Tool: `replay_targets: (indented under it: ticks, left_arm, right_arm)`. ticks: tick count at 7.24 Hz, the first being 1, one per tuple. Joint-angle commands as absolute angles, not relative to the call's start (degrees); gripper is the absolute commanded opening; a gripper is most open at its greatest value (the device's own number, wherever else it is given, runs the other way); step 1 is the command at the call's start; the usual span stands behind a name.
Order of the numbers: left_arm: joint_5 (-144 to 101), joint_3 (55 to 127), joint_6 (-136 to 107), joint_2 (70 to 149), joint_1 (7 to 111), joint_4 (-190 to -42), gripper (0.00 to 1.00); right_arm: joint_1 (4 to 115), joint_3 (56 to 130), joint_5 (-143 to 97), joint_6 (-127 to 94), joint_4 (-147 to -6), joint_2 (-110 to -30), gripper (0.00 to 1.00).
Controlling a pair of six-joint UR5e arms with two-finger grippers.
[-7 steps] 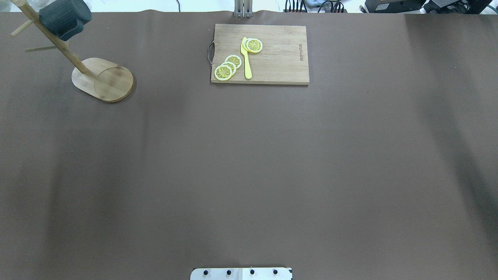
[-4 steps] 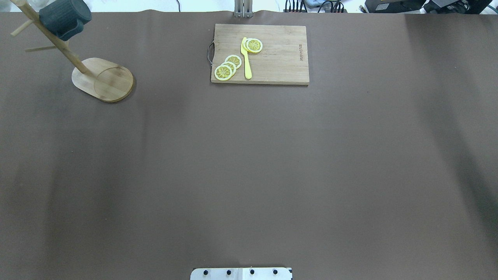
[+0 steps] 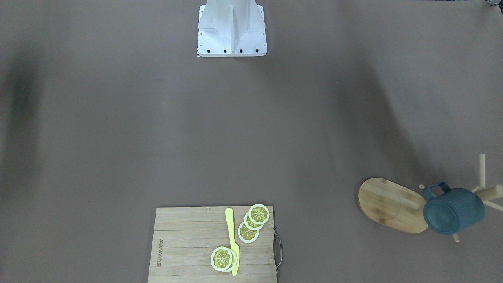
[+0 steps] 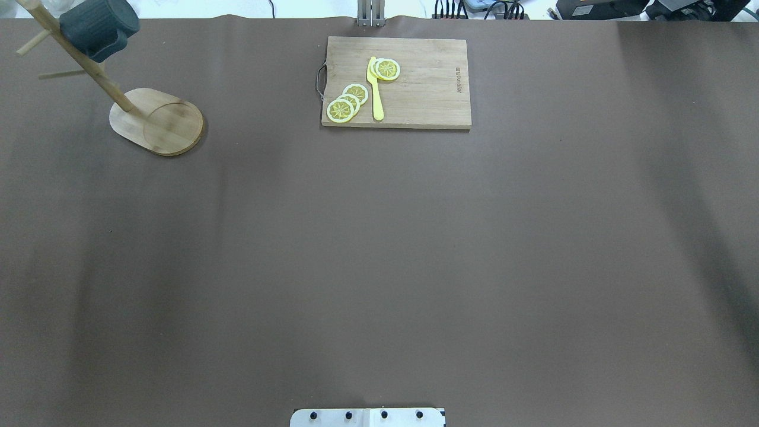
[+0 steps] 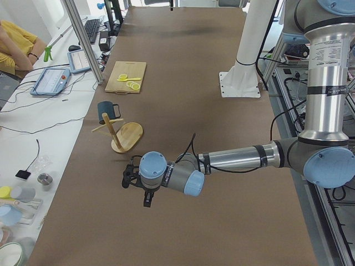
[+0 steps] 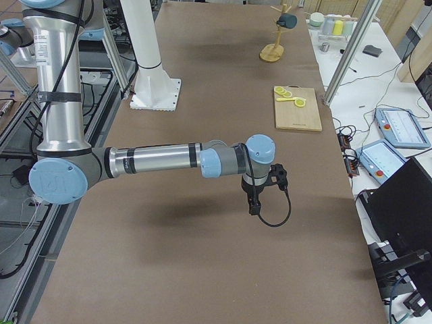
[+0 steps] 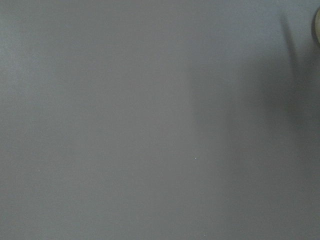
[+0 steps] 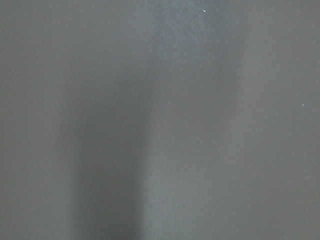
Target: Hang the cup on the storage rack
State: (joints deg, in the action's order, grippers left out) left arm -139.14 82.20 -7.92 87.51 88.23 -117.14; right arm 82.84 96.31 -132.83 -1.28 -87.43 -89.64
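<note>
The dark blue-grey cup (image 4: 98,26) hangs by its handle on a peg of the wooden storage rack (image 4: 157,121) at the table's far left corner. It also shows in the front view (image 3: 452,210) beside the rack's oval base (image 3: 389,204), and in the left view (image 5: 105,111). My left gripper (image 5: 146,198) hovers over bare table near the rack, apart from it. My right gripper (image 6: 254,204) hovers over bare table far from the rack. Each shows only in a side view, so I cannot tell if it is open or shut. Both wrist views show only brown table.
A rectangular cutting board (image 4: 427,89) lies at the far middle of the table, with lemon slices (image 4: 347,102) and a yellow knife (image 4: 375,89) on it. The robot's white base (image 3: 232,29) stands at the near edge. Operators' gear lies beyond the far edge.
The cup has not shifted on its peg. Nothing else has moved.
</note>
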Motion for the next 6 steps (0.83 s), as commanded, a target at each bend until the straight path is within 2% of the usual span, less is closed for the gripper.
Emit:
replay_targets:
  ticks: [1,3,6]
  left_arm:
    - [-139.3,83.0,-7.9,88.9,88.0,-112.6,0.98]
    - [-138.8,86.5,-7.5,91.7,87.9,-102.1,0.98]
    - [-139.6,86.0,-7.8,91.7,87.9,-102.7,0.98]
  right_arm:
    - [83.6,97.0,-132.6,-1.4,-87.5,-89.5,1.0]
    - [83.6,97.5,-133.0,-1.7,-87.4,-88.9,1.0]
    - [83.5,96.9,-132.6,-1.8,-87.5,-87.5,1.0]
